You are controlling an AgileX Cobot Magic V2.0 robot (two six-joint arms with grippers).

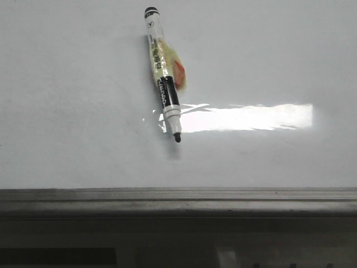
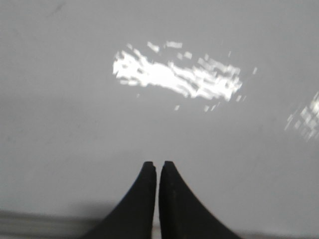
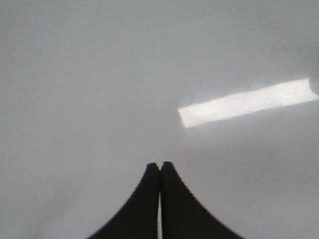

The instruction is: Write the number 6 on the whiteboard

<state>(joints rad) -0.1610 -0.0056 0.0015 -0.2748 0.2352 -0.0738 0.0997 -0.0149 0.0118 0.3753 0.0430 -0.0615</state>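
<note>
Grey edge strip [image 1: 178, 195] fronts the unmarked whiteboard [image 1: 67, 111]; both hands closed, empty: grasp marker [image 1: 163, 72] mid-barrel, upper centre, tip downward.

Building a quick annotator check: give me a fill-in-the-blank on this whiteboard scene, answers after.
1. The marker lies on the whiteboard with its cap ____.
2. The left pincer and the right pincer are both ____.
3. The number of strokes written on the board so far is ____.
4. In the front view, the marker's tip points toward the board's grey ____.

Missing words: off; shut; zero; edge strip
</note>
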